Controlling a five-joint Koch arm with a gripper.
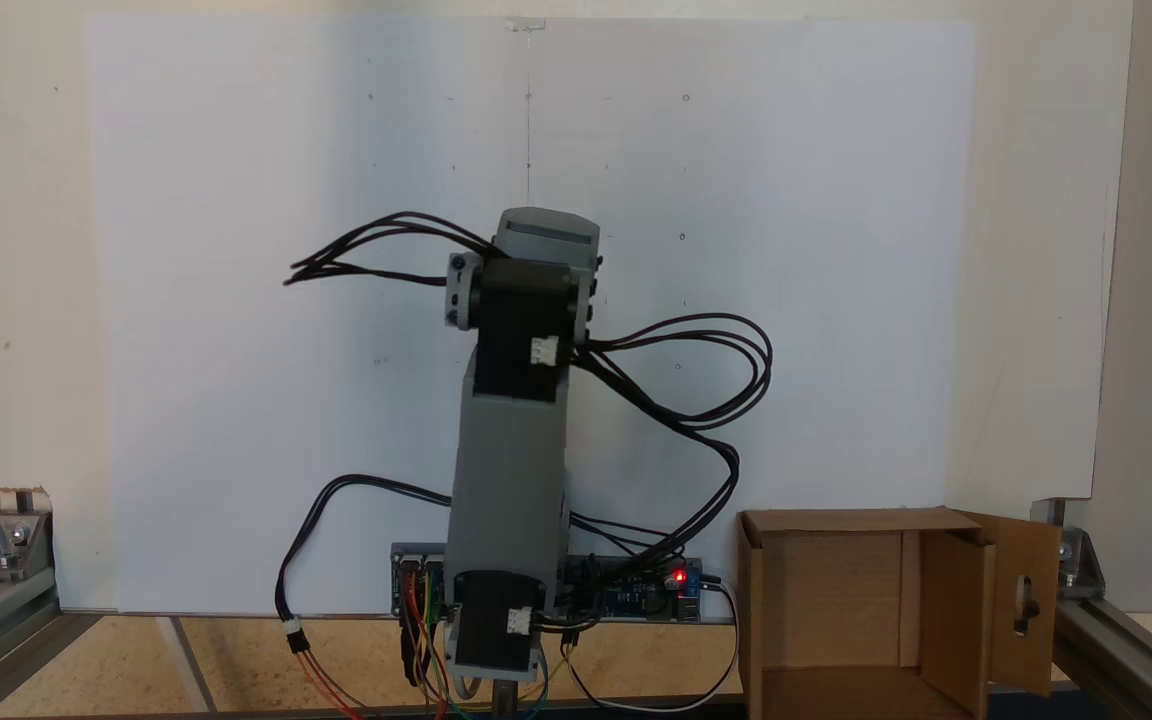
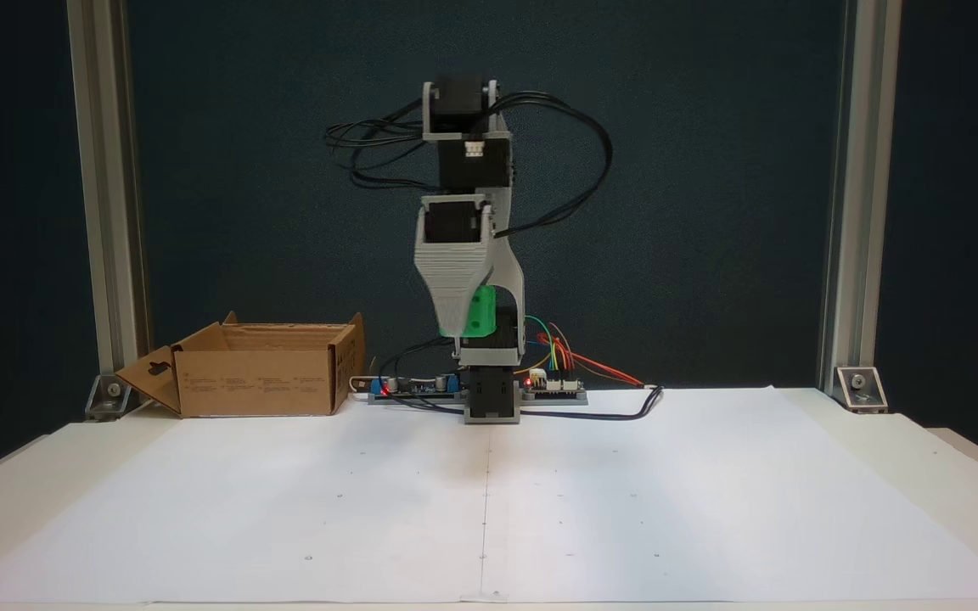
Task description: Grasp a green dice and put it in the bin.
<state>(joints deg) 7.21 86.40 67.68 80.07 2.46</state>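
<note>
In a fixed view the green dice (image 2: 481, 311) hangs well above the table, directly in front of the arm's base. My gripper (image 2: 486, 331) points down and is shut on it, with the ribbed grey jaw on the left and the curved jaw on the right. The brown cardboard bin (image 2: 255, 392) stands open on the table to the left of the base, its keyhole flap folded outward. In the view from behind, the bin (image 1: 841, 521) sits at the lower right, and the upright arm (image 1: 516, 450) hides the gripper and dice.
White paper (image 2: 489, 501) covers the table in front of the base. A control board (image 2: 553, 386) with coloured wires and black cables (image 2: 616, 413) lies beside the base. Aluminium frame posts (image 2: 845, 195) stand at both back corners.
</note>
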